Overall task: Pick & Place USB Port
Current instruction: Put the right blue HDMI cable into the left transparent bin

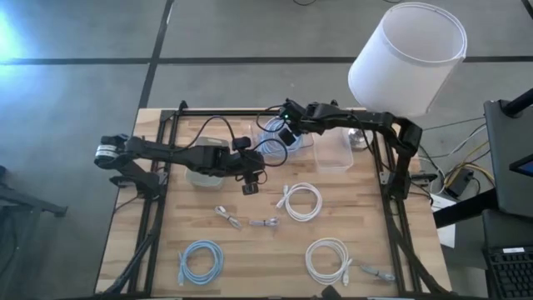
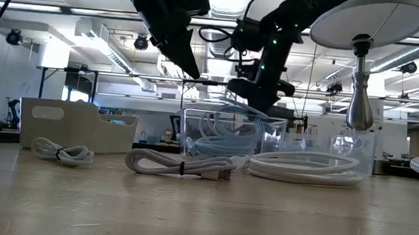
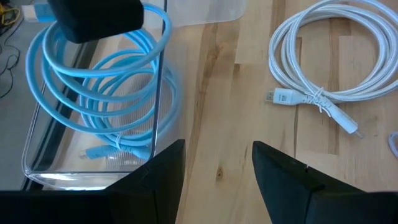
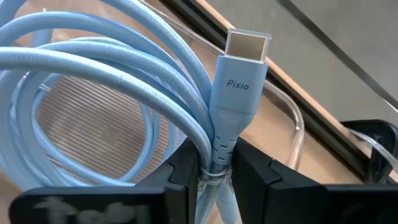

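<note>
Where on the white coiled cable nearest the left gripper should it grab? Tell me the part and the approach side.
Grip the white cable at its tie, where the loops bunch into one narrow bundle beside the plug. It lies flat on the table, so come straight down with the open left gripper, fingers straddling that bundle crosswise.

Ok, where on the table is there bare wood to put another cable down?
Bare wood lies along the left side, between the beige tray and the blue coil, and in the centre below the small cable bundles. It's crowded at the back, where the right claw holds a blue cable over the clear bin, near the open left claw.
</note>
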